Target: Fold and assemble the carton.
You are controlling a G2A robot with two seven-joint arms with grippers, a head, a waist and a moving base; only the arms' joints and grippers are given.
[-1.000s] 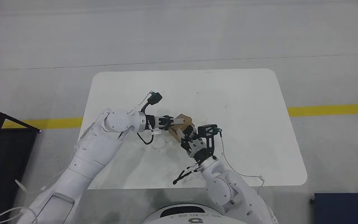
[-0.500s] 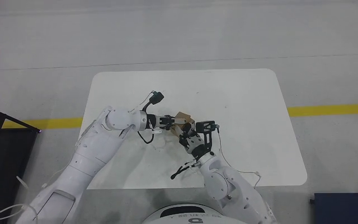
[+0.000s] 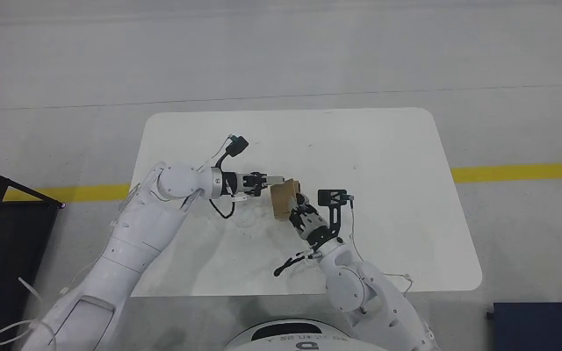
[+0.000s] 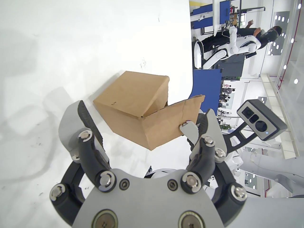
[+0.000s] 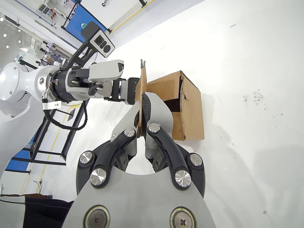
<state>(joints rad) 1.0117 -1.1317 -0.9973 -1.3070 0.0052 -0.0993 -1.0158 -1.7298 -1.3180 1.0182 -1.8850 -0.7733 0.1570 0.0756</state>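
Brown carton [image 3: 283, 198], one; right hand [image 5: 142, 106] pinches it, left hand [image 4: 144, 113] splayed.

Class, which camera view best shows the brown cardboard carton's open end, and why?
Right wrist view: there the brown cardboard carton shows its dark hollow inside. Left wrist view shows closed sides and one flap; top view, a small brown shape.

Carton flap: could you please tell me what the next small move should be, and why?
Probably the right gripper should swing the flap it pinches inward over the open end of the carton. The flap stands out from the carton, the opening is uncovered, and the left gripper is open, gripping nothing.
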